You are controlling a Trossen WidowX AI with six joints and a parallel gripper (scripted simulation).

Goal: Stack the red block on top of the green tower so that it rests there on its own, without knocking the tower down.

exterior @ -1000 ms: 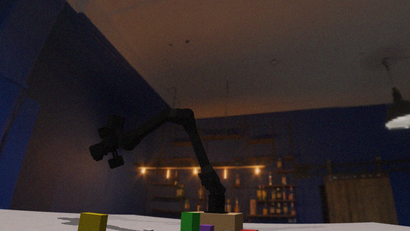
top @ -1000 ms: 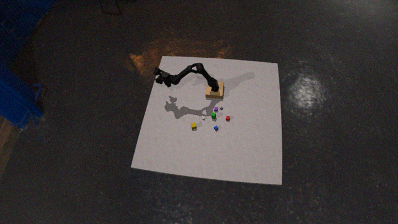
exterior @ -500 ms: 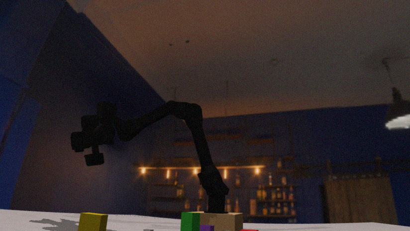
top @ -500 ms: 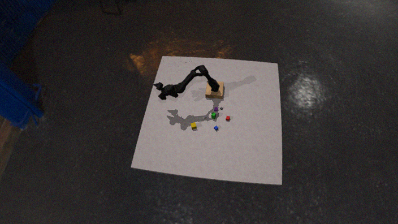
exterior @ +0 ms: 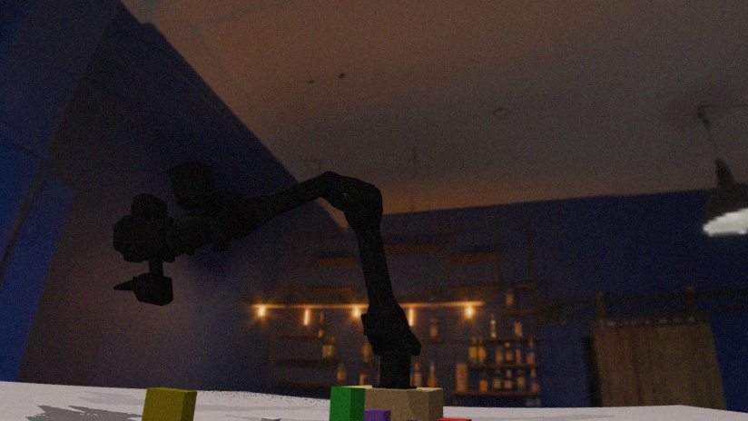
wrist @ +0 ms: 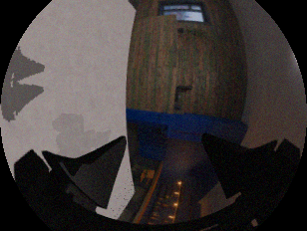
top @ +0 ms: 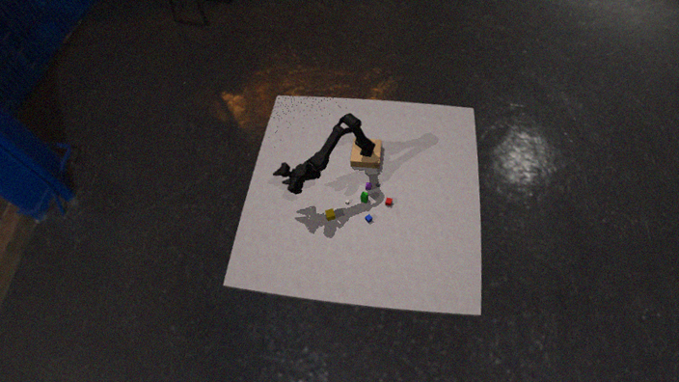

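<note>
The red block (top: 388,201) (exterior: 454,419) lies on the pale square surface, apart from the green tower and to its right. The green tower (top: 364,196) (exterior: 347,403) stands upright in front of the arm's base, with nothing on top. My gripper (top: 279,177) (wrist: 165,139) is open and empty, raised well above the left part of the surface, far from both. The wrist view shows neither the block nor the tower between or beyond the fingers.
A purple block (top: 368,185) (exterior: 378,415) is close behind the tower. A blue block (top: 368,218) lies in front of it. A small white piece (top: 347,202) and a larger yellow block (top: 330,214) (exterior: 168,403) are to its left. The wooden base (top: 359,160) (exterior: 426,402) carries the arm.
</note>
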